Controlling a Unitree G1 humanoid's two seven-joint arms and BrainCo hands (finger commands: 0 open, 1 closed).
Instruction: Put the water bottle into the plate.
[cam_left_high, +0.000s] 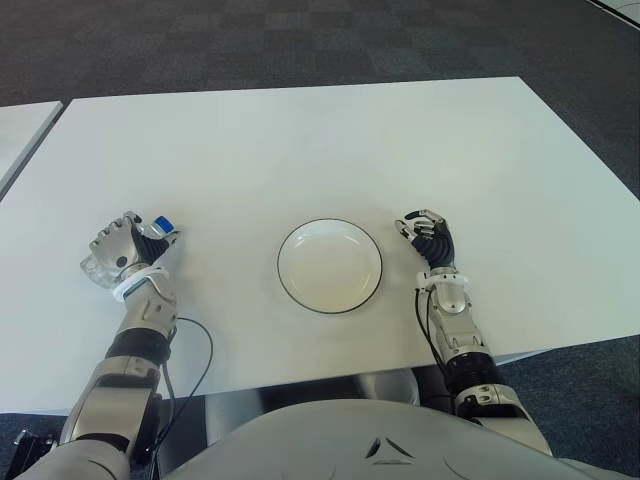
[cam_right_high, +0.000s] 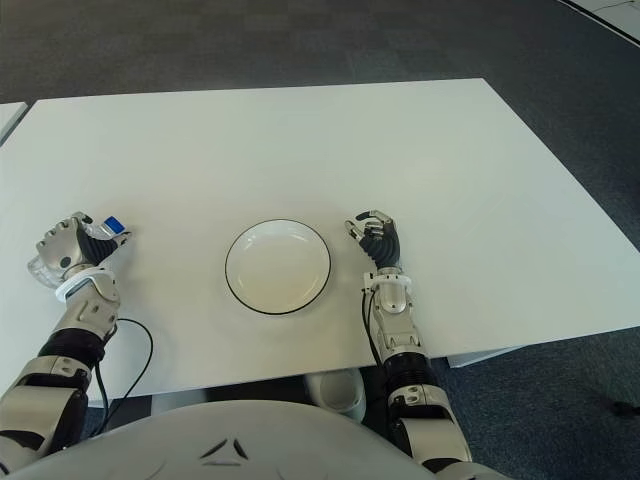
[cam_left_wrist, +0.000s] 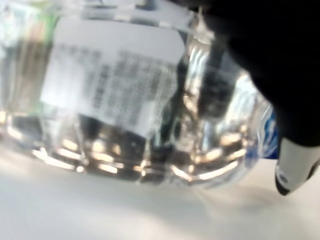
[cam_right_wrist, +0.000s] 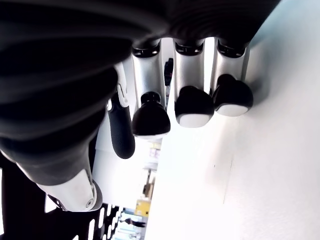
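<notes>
Left hand (cam_left_high: 125, 252) gripping mostly hidden water bottle (cam_left_high: 163, 224), right hand (cam_left_high: 428, 237) curled empty beside plate (cam_left_high: 329, 266)

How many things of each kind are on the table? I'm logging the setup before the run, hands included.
Water bottle, gripped in the left hand: 1
Plate, white and with nothing in it: 1
Robot hands, the right hand curled and holding nothing beside the plate: 2
Total: 4

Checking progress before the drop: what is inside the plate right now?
Nothing: the plate shows only its bare white inside on the table. The bottle is off to its left, held by the left hand. Nothing covers the plate.
</notes>
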